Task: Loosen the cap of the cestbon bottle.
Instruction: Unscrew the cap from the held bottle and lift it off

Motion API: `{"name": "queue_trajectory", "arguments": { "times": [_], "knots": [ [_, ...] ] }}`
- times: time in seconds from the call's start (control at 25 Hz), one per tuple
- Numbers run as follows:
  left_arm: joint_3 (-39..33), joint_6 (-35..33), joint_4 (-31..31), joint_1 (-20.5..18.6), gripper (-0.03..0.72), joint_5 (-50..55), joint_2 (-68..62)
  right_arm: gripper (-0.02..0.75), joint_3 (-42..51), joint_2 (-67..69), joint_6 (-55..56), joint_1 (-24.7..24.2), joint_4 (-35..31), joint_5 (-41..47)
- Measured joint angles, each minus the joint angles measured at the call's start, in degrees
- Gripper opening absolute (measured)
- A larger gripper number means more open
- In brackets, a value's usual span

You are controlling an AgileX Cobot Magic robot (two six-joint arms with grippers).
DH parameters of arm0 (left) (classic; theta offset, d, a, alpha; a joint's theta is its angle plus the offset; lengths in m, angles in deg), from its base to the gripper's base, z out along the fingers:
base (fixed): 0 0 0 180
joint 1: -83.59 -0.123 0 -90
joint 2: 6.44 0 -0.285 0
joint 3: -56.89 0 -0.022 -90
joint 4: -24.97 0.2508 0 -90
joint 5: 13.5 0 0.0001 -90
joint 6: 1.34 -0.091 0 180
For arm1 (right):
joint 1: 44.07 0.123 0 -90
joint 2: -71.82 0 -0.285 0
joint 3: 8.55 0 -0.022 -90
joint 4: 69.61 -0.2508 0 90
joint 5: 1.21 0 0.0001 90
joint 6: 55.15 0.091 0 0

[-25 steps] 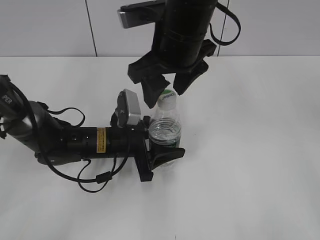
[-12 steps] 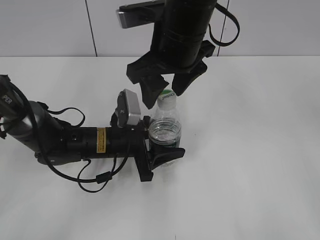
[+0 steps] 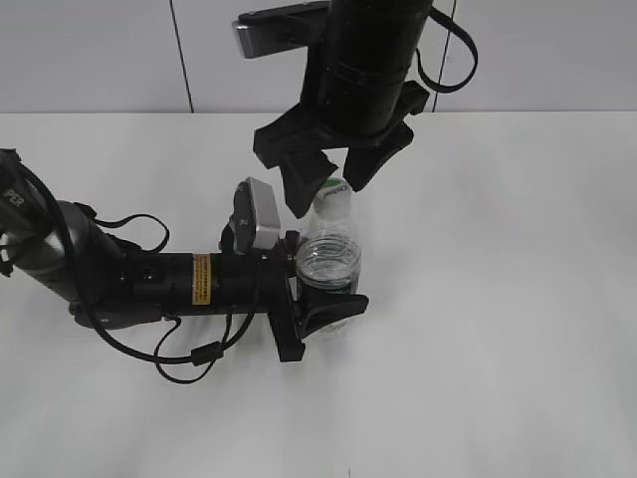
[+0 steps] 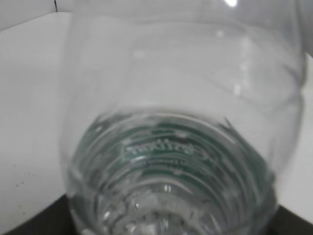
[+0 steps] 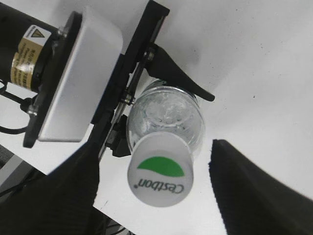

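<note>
Cestbon bottle (image 3: 329, 261) stands upright on table (image 3: 498, 299), centre of ext. view. Left gripper (image 3: 317, 299) reaches in from frame left, jaws either side of bottle's lower body. Cap (image 3: 335, 196) on top of bottle. Right gripper (image 3: 336, 171) hangs directly above, fingers flanking cap left & right, not touching.

A plain white table (image 3: 518, 329) fills the exterior view from the near edge to its far edge, where it meets a pale grey panelled wall (image 3: 90, 50) crossed by a thin dark vertical seam (image 3: 180, 50) toward the far left corner, all under soft, even light.
</note>
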Motion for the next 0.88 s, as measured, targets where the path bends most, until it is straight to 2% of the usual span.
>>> {"name": "queue_trajectory", "arguments": {
  "times": [0.4,0.72,0.88],
  "knots": [
    [0.0,0.0,0.0,0.0,0.412,0.0,0.0,0.53,0.0,0.0,-1.1,0.0,0.1,0.0],
    [0.0,0.0,0.0,0.0,0.412,0.0,0.0,0.416,0.0,0.0,-2.1,0.0,0.1,0.0],
    [0.0,0.0,0.0,0.0,0.412,0.0,0.0,0.394,0.0,0.0,-2.2,0.0,0.1,0.0]
  ]
}}
